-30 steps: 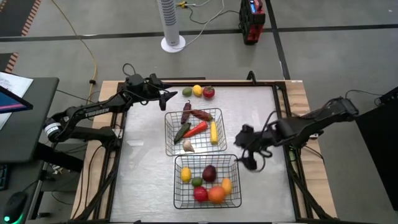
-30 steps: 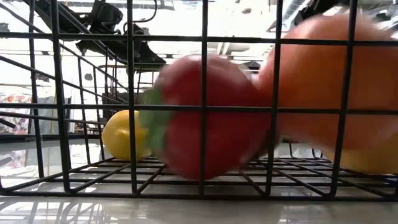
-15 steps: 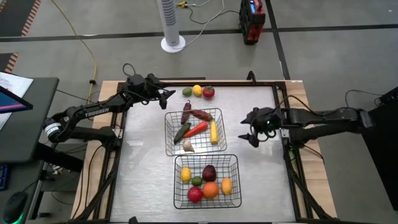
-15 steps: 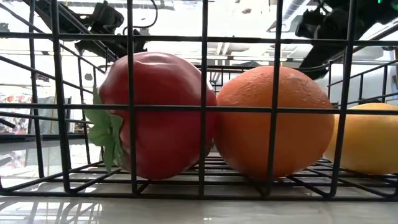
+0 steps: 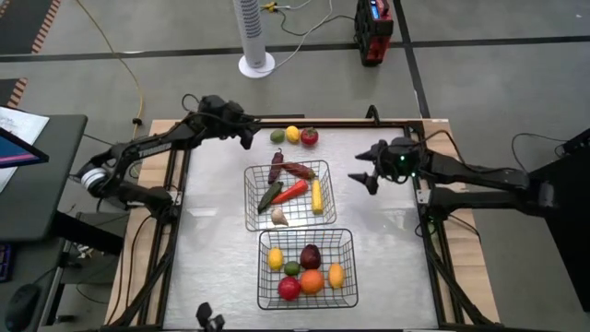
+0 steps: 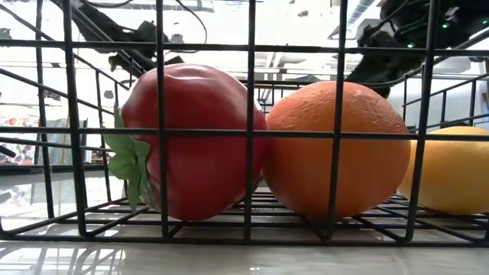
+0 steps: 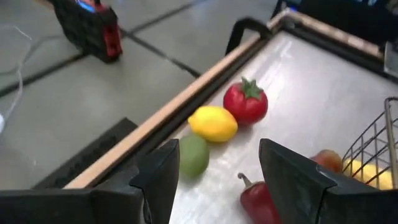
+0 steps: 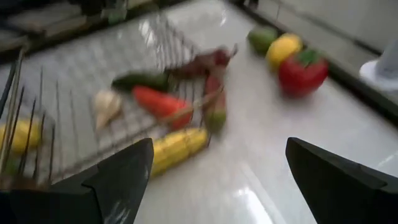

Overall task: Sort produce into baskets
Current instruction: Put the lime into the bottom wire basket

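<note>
Bring the empty right gripper (image 5: 361,178), fingers apart, squarely over the tomato (image 5: 309,136) before descending; the left gripper (image 5: 247,138), fingers also apart, waits beside the lime (image 5: 277,136).

Lime (image 5: 277,136), lemon (image 5: 292,135), tomato (image 5: 309,137) in a row behind the baskets (image 5: 250,196).

Low view: lemon (image 6: 458,172) cut by frame edge. Right wrist view: basket (image 8: 74,124) blurred. Left wrist view: basket (image 7: 373,149) mostly out of frame.
</note>
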Robot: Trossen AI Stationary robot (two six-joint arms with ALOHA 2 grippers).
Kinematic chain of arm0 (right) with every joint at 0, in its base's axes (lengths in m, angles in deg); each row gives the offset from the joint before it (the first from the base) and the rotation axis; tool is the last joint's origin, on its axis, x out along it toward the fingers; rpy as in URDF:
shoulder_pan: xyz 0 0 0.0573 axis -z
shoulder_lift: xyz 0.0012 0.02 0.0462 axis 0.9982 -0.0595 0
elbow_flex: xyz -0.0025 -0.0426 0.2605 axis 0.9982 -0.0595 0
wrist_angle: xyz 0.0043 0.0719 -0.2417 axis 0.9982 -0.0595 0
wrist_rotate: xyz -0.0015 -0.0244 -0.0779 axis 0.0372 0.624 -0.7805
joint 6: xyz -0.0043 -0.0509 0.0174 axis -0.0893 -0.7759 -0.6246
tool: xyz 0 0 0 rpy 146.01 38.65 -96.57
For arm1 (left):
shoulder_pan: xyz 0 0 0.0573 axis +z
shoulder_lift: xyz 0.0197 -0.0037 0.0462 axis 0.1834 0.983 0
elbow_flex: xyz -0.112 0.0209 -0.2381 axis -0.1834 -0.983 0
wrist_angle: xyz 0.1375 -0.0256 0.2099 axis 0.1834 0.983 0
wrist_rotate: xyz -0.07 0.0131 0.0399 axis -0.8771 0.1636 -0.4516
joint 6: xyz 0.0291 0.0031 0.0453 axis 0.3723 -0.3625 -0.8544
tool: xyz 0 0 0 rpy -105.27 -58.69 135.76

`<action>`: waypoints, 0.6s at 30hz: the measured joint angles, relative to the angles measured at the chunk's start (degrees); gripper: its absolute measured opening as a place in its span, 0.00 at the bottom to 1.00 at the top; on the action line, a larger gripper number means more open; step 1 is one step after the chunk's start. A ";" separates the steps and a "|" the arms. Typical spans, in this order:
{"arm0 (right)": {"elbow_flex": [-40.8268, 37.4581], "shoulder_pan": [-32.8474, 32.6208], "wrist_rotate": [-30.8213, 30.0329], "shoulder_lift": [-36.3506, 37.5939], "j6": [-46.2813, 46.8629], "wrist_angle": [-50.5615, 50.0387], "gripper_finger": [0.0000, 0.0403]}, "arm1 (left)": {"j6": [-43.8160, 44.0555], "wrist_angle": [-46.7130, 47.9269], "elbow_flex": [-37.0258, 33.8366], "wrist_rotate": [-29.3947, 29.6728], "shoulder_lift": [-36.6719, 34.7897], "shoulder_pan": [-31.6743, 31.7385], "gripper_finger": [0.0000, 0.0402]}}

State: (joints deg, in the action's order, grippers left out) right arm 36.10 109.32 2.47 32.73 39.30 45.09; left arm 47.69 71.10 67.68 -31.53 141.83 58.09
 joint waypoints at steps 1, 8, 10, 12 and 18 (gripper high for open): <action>0.04 0.51 0.02 -0.27 -0.03 1.16 0.98 | -0.65 1.49 1.52 -0.43 1.40 0.00 0.52; 0.04 3.80 4.78 -1.06 -1.78 4.56 0.98 | -12.12 18.05 13.14 -3.26 10.26 1.64 0.52; 0.07 4.86 6.17 -0.95 -1.82 4.98 0.98 | -16.99 22.12 16.02 -3.08 12.24 2.35 0.52; 0.80 6.02 7.48 -0.95 -1.96 4.92 0.98 | -22.11 24.34 18.27 -1.87 13.96 2.77 0.52; 4.24 7.15 8.75 -0.93 -3.27 4.85 0.98 | -38.42 25.31 19.84 10.49 15.21 2.73 0.52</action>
State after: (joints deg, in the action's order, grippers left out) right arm 40.33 116.48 11.22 31.80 36.03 49.93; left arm 9.27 96.42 87.52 -21.03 157.04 60.82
